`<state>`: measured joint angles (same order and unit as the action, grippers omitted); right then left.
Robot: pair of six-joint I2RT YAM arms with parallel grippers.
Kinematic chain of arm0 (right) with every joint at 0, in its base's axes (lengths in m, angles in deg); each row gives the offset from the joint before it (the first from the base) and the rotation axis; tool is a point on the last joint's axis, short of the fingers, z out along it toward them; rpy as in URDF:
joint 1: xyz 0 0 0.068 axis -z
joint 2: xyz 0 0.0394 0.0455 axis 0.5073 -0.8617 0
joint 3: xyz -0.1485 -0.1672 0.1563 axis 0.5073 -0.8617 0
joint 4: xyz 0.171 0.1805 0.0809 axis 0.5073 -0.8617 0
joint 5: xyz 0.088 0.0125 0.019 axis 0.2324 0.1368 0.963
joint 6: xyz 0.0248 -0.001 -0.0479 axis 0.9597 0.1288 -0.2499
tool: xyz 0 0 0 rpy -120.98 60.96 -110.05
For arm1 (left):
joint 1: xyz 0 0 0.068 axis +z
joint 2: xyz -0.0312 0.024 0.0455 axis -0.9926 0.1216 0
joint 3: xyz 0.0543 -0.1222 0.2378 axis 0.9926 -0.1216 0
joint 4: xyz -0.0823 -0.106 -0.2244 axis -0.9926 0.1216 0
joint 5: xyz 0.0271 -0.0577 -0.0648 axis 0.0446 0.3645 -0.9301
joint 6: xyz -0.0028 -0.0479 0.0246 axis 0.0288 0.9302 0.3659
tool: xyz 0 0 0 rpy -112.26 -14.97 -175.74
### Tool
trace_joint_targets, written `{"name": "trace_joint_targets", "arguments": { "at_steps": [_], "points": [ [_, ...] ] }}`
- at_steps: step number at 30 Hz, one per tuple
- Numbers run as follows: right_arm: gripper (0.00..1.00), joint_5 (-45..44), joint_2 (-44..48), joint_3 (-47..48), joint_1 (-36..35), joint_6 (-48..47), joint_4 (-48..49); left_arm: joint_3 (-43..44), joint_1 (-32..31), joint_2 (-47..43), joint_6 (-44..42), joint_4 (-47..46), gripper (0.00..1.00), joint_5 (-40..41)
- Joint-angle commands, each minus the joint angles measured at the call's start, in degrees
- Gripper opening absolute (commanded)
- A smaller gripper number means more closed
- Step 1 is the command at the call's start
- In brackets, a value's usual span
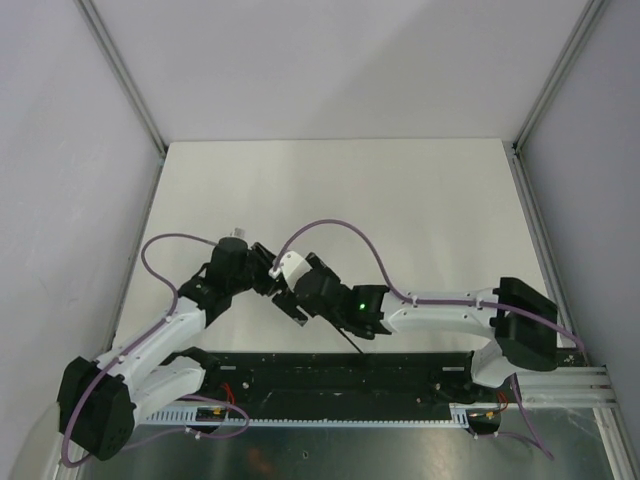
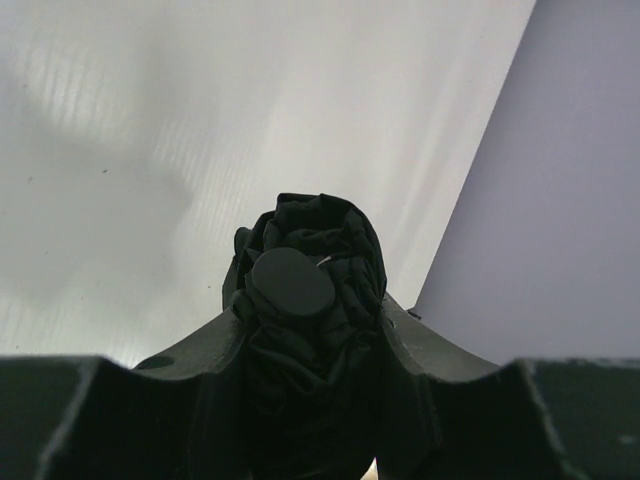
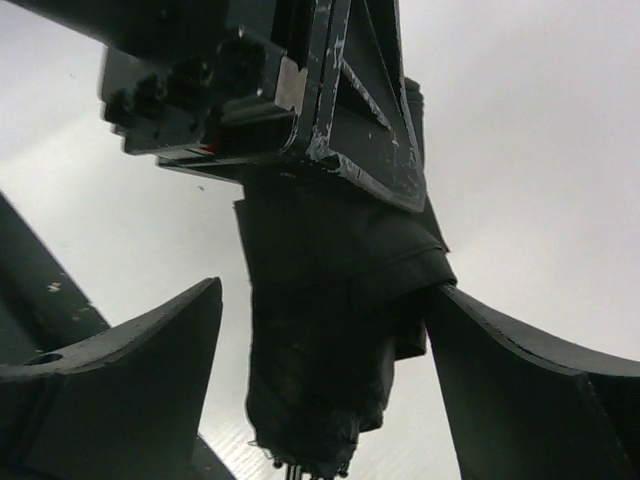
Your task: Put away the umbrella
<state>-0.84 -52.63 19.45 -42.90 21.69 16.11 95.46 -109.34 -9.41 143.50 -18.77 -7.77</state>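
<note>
The umbrella (image 2: 305, 290) is folded into a tight black bundle, its round end cap facing the left wrist camera. My left gripper (image 2: 310, 345) is shut on it, both fingers pressed into the bunched fabric. In the right wrist view the umbrella (image 3: 320, 340) hangs down from the left gripper's body (image 3: 260, 90), with thin rib tips showing at its lower end. My right gripper (image 3: 325, 290) stands open around it: the right finger (image 3: 500, 370) touches the fabric and the left finger (image 3: 150, 360) is clear of it. From above, both grippers meet mid-table around the umbrella (image 1: 296, 308), which they mostly hide.
The white table (image 1: 400, 200) is closed in by pale walls with aluminium posts (image 1: 120, 70) at the back corners. A black rail (image 1: 350, 375) with the arm bases runs along the near edge. Purple cables (image 1: 340, 228) arc over the arms.
</note>
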Motion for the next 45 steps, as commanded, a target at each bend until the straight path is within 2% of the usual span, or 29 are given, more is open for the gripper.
{"name": "trace_joint_targets", "arguments": {
  "at_steps": [1, 6, 9, 11, 14, 16, 18, 20, 21, 23, 26, 28, 32, 34, 37, 38, 42, 45],
  "points": [
    [0.84, -10.0, -2.7, 4.2, -1.4, -4.7, -3.3, 5.0, 0.2, -0.7, 3.8, 2.1, 0.0, -1.2],
    [0.84, -13.0, -5.5, 4.8, -1.5, -6.0, -6.1, 6.6, 0.2, -0.8, 3.5, 4.5, 0.0, -0.5],
    [0.78, -13.4, -6.2, 4.8, -1.6, -6.3, -6.8, 7.4, 0.2, -0.8, 3.4, 5.6, 0.0, -0.3],
    [0.67, -13.6, -6.8, 4.9, -1.5, -7.0, -6.3, 8.1, 0.2, -0.7, 3.1, 6.6, 0.0, -0.1],
    [0.57, -14.7, -8.0, 5.8, -1.3, -7.7, -5.3, 9.2, 0.2, -0.6, 3.0, 7.8, 0.0, -0.4],
    [0.47, -14.2, -8.3, 6.3, -1.2, -8.0, -4.0, 9.7, 0.2, -0.4, 3.0, 8.7, 0.0, -0.5],
    [0.33, -12.4, -8.0, 6.4, -1.0, -7.9, -2.5, 9.9, 0.2, -0.6, 2.9, 9.3, 0.0, -0.5],
    [0.11, -10.1, -7.3, 6.7, -0.6, -7.0, -1.9, 9.9, 0.2, -0.8, 2.8, 9.9, 0.0, -0.3],
    [0.06, -8.6, -6.7, 6.7, -0.2, -6.1, -2.1, 9.9, 0.2, -0.9, 2.7, 10.1, 0.0, 0.0],
    [0.01, -3.1, -5.2, 6.7, 1.6, -4.0, -3.1, 9.9, 0.2, -1.0, 2.2, 10.4, 0.0, 0.3],
    [0.0, 7.2, -2.6, 5.4, 4.5, -1.5, -3.6, 9.8, 0.4, -0.8, 1.3, 10.6, 0.0, 0.3],
    [0.0, 14.7, -0.2, 3.6, 6.9, 0.2, -2.9, 10.2, 0.7, -0.7, 0.2, 10.6, 0.08, -0.2],
    [0.0, 24.4, 3.3, 0.7, 11.1, 2.5, -1.5, 11.4, 1.9, -2.3, -5.5, 10.1, 0.51, 0.4],
    [0.0, 27.5, 4.5, -0.1, 12.8, 2.6, -1.6, 11.6, 2.7, -4.8, -9.6, 8.5, 0.65, 1.0],
    [0.0, 30.1, 6.3, -1.1, 15.3, 1.6, -2.5, 12.1, 4.0, -8.5, -16.7, 6.6, 0.9, 0.2],
    [0.0, 30.3, 6.8, -1.2, 16.0, 0.8, -3.2, 12.4, 4.4, -9.7, -19.0, 6.4, 0.95, -0.3],
    [0.0, 30.0, 8.8, -1.4, 18.7, -4.5, -6.0, 10.9, 5.3, -17.0, -26.4, 6.0, 0.98, -1.4],
    [0.0, 30.1, 10.4, -1.4, 20.6, -8.0, -6.8, 8.6, 5.4, -22.6, -31.0, 5.4, 0.88, -3.3]
  ]
}}
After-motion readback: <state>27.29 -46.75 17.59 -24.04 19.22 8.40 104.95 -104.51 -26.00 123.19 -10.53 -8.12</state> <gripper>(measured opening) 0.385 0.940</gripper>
